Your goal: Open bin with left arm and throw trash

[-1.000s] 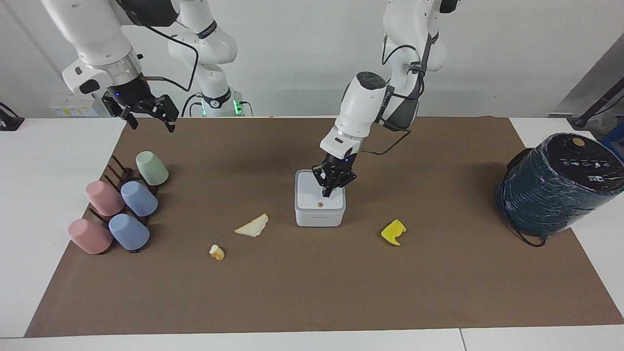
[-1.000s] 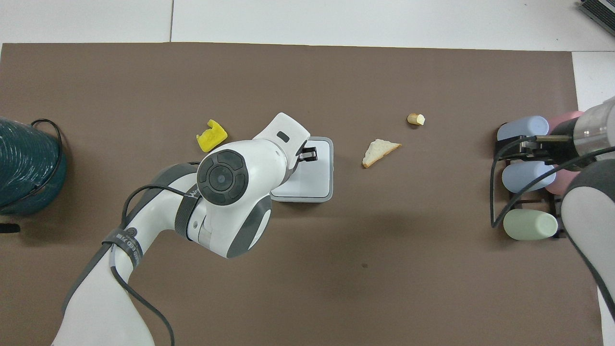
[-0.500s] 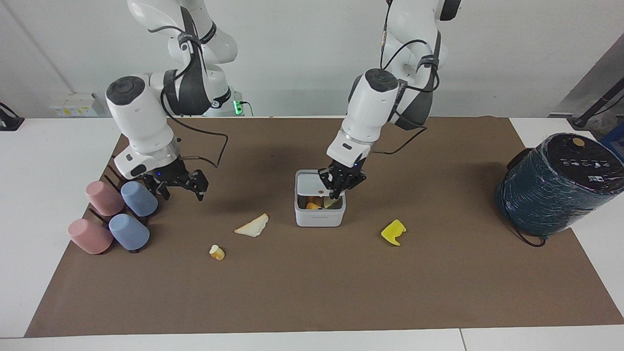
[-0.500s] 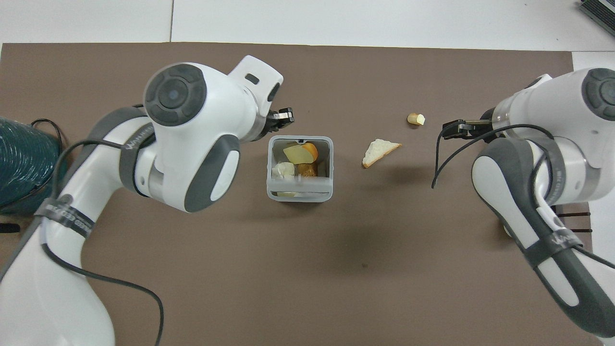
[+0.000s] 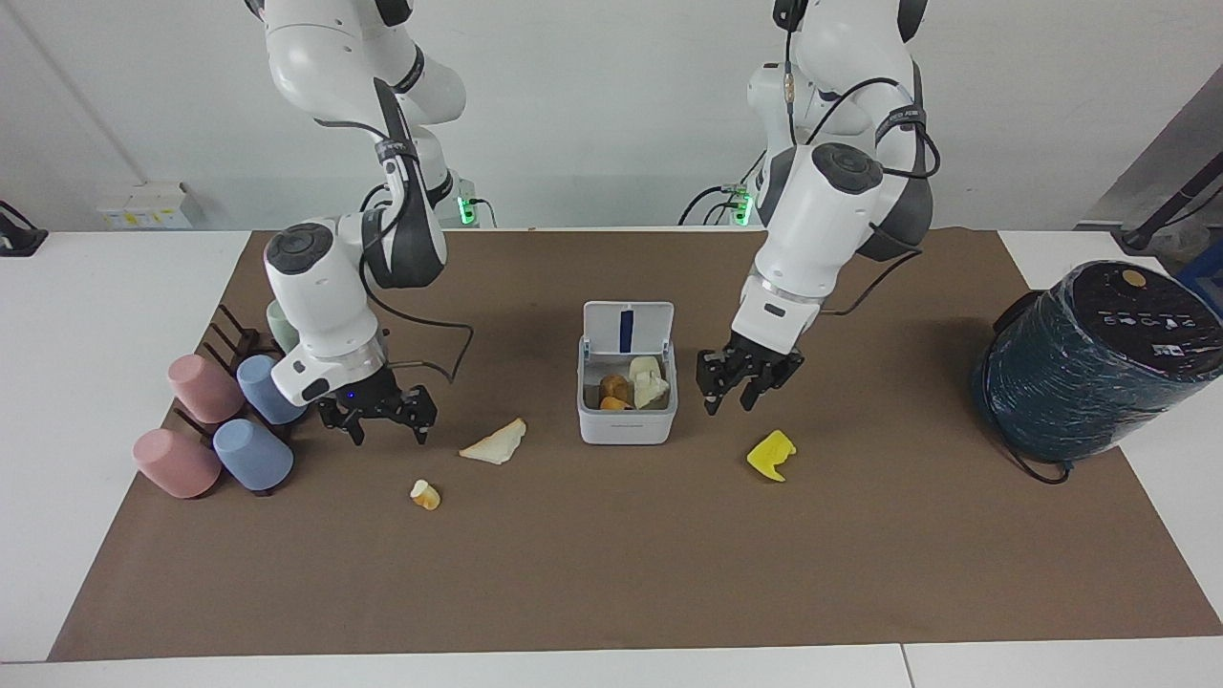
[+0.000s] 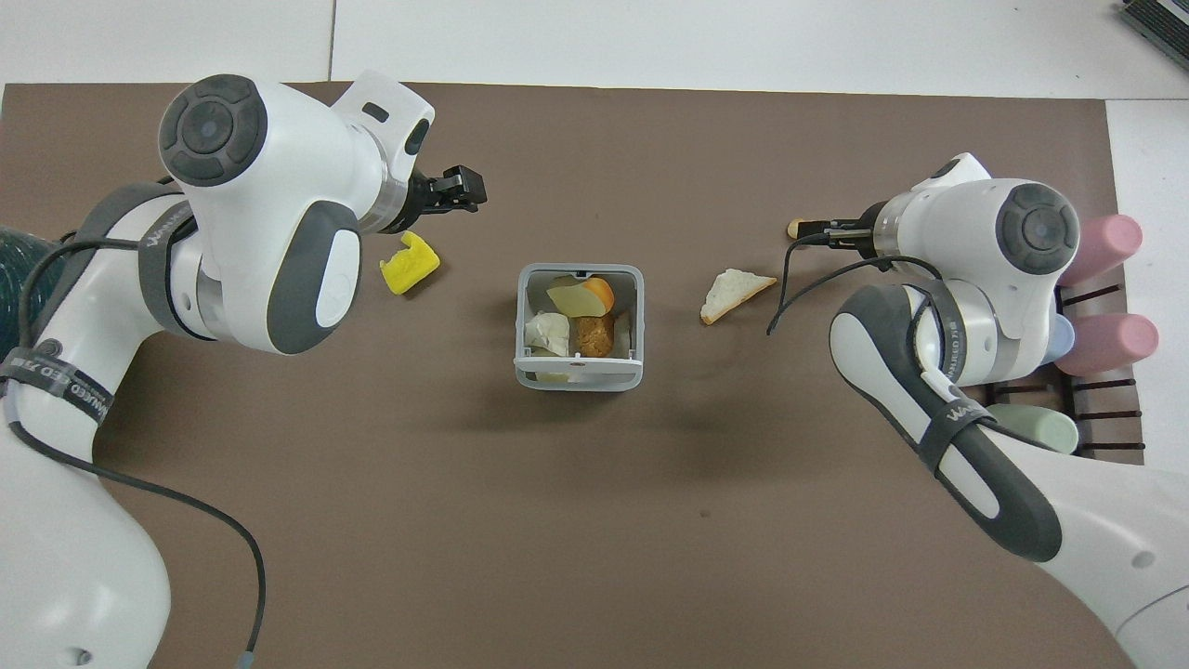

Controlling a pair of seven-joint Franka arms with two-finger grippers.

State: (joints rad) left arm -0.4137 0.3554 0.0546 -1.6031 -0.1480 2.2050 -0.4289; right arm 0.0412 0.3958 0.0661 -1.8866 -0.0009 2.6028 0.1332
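We see bright, even, diffuse light from above. Soft, faint shadows lie under both arms on the counter (image 5: pixel 611 573); no glare. Both views sharp w/ no motion blur; slight edge distortion in overhead view.

This is a robotics lab set up for testing. Two white Franka arms stand at a white tabletop (image 5: pixel 96 315) before a plain white wall, cables trailing along their links. A brown paper mat (image 5: pixel 611 573) covers the work area, with staged props on it: pastel cups on a dark rack (image 5: pixel 229 334) and a wrapped teal cylinder (image 5: pixel 1080 382).
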